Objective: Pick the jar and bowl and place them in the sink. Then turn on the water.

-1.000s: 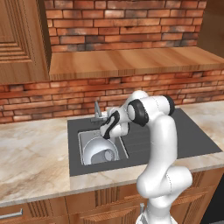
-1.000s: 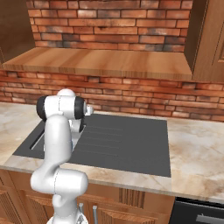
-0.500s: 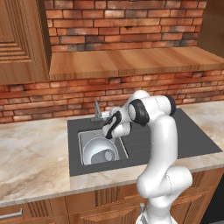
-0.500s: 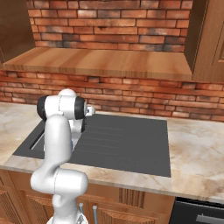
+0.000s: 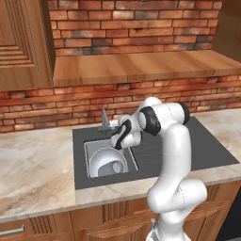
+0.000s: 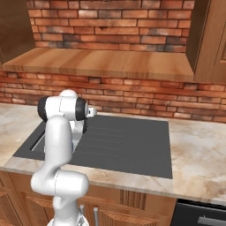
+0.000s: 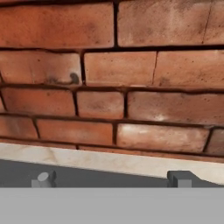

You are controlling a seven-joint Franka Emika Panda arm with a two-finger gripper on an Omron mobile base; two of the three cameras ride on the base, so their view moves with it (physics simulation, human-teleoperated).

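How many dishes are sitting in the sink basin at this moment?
2: the bowl fills the sink, and the jar lies inside the bowl. The arm may hide more.

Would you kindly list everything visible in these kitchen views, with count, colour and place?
bowl: one, pale blue-white, inside the sink.
jar: one, grey, in the bowl.
sink: one, light grey, in the dark surround.
faucet: one, grey, behind the sink.
surround: one, dark grey, set in the counter.
counter: one, beige marble.
shelf: one, wooden, on the brick wall.
gripper: one, dark, open, above the sink.
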